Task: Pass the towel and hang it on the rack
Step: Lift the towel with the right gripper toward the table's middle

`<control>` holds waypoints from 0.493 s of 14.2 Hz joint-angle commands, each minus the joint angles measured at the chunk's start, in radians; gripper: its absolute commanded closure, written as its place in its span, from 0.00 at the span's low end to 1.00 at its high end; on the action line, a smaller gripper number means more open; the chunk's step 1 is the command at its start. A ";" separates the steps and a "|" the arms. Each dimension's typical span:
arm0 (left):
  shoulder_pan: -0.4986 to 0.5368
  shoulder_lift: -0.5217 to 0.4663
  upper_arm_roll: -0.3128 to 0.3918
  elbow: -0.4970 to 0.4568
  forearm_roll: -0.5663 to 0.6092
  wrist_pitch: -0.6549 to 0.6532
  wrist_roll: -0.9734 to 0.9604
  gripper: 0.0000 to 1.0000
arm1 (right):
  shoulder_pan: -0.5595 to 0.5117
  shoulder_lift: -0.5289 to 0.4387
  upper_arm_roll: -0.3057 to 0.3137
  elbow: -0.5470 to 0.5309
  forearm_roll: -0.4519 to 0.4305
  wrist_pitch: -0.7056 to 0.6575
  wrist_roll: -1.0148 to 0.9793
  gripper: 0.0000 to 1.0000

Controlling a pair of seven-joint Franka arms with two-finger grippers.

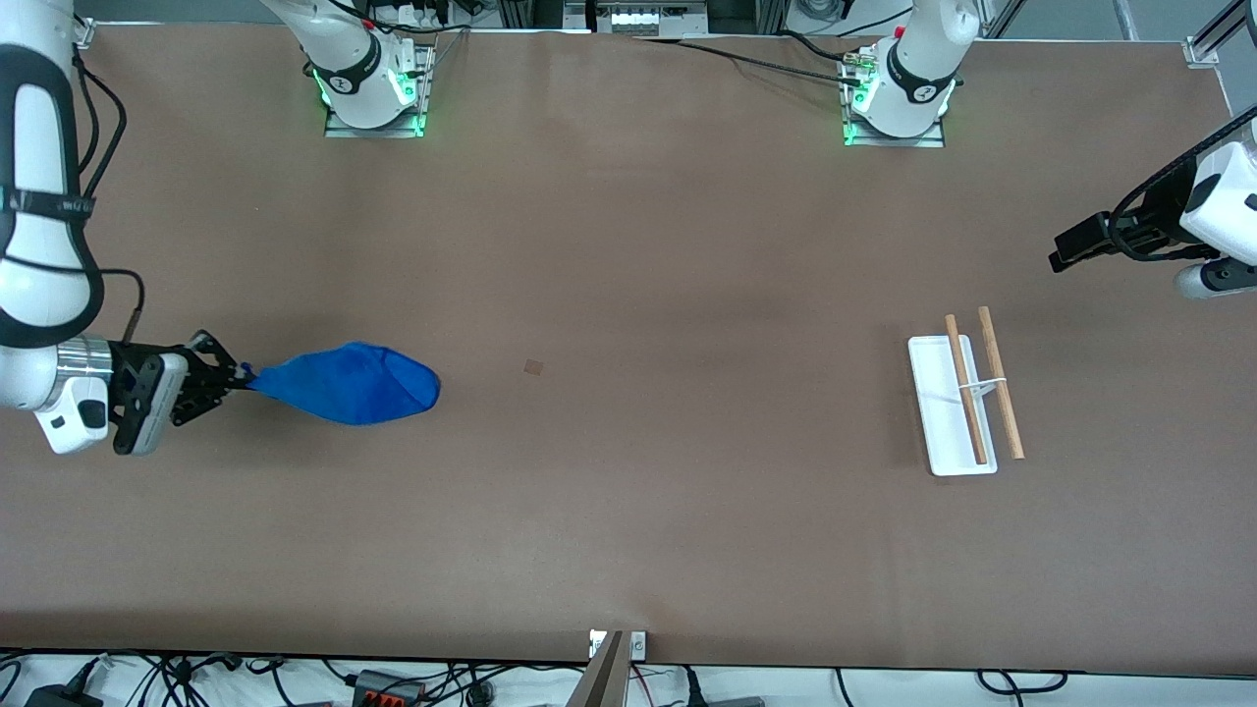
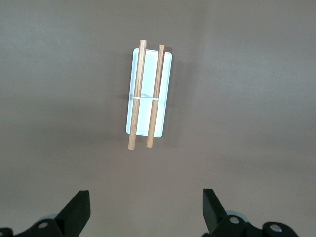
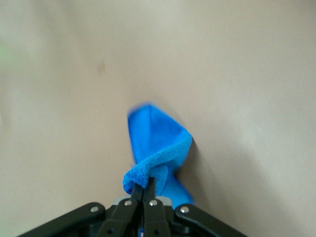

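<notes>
Brown counter carries the white rack toward the left arm's end, wooden rods running lengthwise. Soft, light blue towel hangs limp toward the right arm's end, pinched at one corner by the right hand; a fuller grip seems safer. Left hand hovers spread above the rack.

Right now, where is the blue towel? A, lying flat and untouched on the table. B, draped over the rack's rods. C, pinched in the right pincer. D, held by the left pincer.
C: the right pincer is shut on one end of the blue towel.
</notes>
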 commanded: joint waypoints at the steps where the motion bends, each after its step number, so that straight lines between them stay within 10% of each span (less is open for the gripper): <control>1: 0.006 0.013 0.000 0.033 -0.003 -0.022 0.020 0.00 | 0.108 -0.002 -0.006 0.103 0.080 -0.045 0.319 1.00; 7: 0.006 0.013 0.002 0.033 -0.003 -0.034 0.020 0.00 | 0.412 -0.046 -0.006 0.204 0.145 0.007 0.928 1.00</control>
